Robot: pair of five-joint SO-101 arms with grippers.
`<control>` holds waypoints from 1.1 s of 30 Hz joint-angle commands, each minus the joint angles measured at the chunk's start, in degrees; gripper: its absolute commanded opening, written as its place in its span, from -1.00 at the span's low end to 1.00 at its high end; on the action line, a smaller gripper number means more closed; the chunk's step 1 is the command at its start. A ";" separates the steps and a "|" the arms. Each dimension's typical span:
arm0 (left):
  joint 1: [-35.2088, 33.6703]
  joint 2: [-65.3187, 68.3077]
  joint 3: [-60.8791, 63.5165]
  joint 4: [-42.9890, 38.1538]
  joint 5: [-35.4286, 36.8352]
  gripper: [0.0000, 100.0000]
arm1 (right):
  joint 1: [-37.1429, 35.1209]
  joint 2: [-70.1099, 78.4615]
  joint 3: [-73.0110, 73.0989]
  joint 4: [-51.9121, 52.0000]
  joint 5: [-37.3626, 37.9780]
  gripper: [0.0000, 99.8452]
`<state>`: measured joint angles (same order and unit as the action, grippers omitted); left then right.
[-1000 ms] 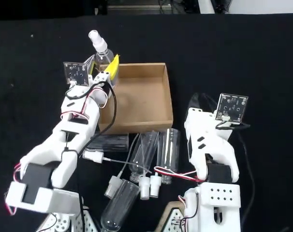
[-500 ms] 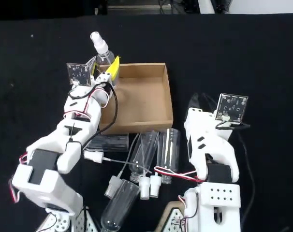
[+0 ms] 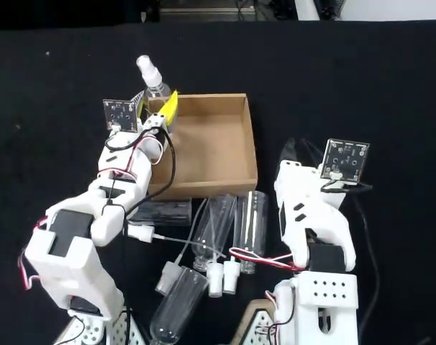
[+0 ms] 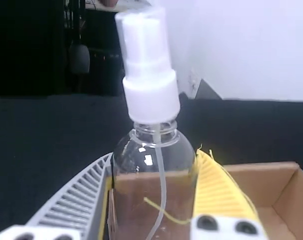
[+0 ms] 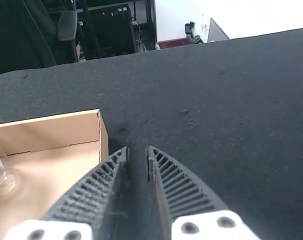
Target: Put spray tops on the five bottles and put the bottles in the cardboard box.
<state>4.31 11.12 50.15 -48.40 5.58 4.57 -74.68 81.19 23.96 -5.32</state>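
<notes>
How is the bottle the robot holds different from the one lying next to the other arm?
The held bottle stands upright; the lying bottle rests on its side. The held bottle wears a white spray top; I can make out none on the lying bottle. The left gripper clamps the held bottle by the cardboard box; no gripper holds the lying bottle. Both are clear.

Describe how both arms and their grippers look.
Both arms are white with black motor blocks. The left arm carries a black cable and red wires; the left gripper has one grey ribbed finger and one yellow. The right arm trails red-and-white wires; the right gripper has two dark grey ribbed fingers. Each wrist bears a square board.
</notes>
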 commanded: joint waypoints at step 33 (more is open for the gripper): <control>-1.54 9.05 -2.77 -13.63 -0.97 -0.46 | 1.14 -1.98 -0.13 -1.58 -0.35 -0.89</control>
<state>3.25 20.62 49.27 -61.32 5.58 4.57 -74.86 81.19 23.96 -5.32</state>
